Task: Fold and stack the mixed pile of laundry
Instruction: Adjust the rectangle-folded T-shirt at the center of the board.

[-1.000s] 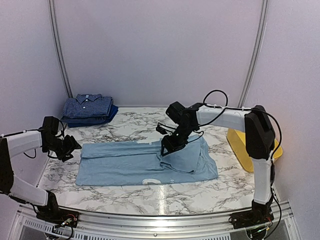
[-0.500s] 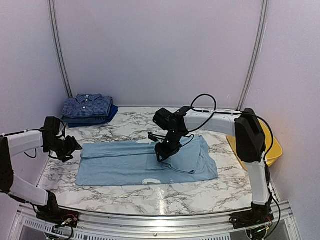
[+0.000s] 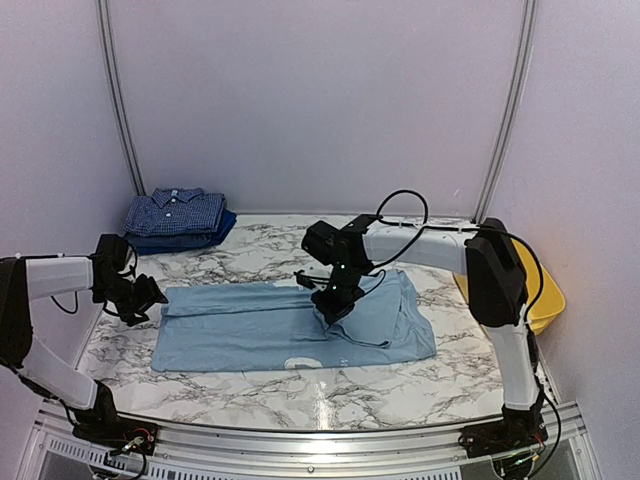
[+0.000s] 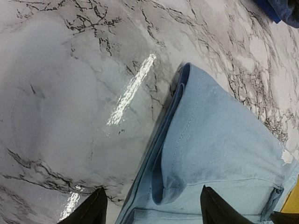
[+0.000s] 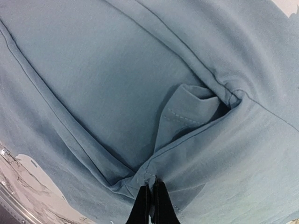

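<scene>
My right gripper [image 5: 150,201] is clenched tight on a small pinch of the light-blue T-shirt [image 3: 250,325], where a folded layer puckers up near the middle of the garment. The cloth is thin, light and limp. It will drape and slide over itself rather than hold a crease, so one pinch point would likely drag the layers askew. Hems and folded edges are the better holds, since the doubled fabric there gives the fingers something to bite.

My left gripper [image 4: 150,207] hangs released, jaws wide, just above the shirt's left end, with that rolled, stitched edge lying between the fingertips and nothing held. That edge looks like the natural second grip.

The shirt lies flat on the marble counter [image 4: 60,93], already narrowed into a long band. Its long axis runs left to right across the counter, and I cannot tell which end is the collar.

At the far left corner, well apart, the navy check shirt [image 3: 178,212] sits folded on a dark-blue piece [image 3: 215,236]. A yellow tub [image 3: 545,300] stands at the right edge.
</scene>
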You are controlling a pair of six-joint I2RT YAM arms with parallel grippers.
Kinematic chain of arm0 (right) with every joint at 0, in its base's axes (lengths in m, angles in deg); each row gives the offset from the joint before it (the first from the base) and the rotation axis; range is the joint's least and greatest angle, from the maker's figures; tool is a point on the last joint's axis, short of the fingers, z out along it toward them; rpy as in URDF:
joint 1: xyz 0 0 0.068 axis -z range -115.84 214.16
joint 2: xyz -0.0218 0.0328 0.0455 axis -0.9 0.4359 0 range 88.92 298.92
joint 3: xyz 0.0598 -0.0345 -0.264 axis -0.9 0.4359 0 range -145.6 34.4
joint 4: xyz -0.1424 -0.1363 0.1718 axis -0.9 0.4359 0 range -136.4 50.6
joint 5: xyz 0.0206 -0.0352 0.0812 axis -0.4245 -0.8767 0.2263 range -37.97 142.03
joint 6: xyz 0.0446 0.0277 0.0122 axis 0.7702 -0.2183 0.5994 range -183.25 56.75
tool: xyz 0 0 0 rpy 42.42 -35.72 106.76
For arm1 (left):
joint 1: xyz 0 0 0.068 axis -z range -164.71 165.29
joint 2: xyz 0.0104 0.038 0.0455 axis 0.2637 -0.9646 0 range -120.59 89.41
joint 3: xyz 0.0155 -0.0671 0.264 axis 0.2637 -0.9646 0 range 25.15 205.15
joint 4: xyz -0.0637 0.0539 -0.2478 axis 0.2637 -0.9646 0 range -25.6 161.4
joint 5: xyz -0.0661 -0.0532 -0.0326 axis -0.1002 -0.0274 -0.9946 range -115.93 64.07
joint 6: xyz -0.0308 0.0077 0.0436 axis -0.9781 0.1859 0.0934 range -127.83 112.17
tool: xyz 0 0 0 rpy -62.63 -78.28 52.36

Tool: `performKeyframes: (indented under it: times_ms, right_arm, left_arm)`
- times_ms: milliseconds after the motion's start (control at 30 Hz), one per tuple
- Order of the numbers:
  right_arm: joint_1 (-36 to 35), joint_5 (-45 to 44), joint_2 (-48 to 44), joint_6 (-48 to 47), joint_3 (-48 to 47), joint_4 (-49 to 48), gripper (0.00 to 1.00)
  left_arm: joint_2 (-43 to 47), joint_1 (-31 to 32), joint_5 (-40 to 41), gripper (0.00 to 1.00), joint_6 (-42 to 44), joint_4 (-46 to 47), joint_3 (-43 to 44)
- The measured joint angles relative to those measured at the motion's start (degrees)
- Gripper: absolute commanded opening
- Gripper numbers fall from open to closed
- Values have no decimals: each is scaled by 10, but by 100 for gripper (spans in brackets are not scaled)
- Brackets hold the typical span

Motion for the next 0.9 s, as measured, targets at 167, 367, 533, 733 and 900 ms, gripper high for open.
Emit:
performKeyframes:
  times_ms: [167, 367, 533, 733, 900]
  right_arm:
    - [0, 8, -20, -5, 2, 14, 0]
    - [0, 26, -73, -22, 44, 13, 0]
    - [0, 49, -80, -30, 91, 10, 9]
    - [0, 84, -79, -30, 99, -1, 43]
    - [27, 120, -81, -22, 88, -19, 44]
  left_arm:
    - [-8, 0, 3, 73, 0, 1, 5]
    - [-14, 0, -8, 67, -2, 6, 5]
    - [-16, 6, -32, 63, 2, 15, 5]
    - [-16, 39, -52, 64, 25, 20, 33]
    - [-17, 77, -63, 64, 52, 29, 69]
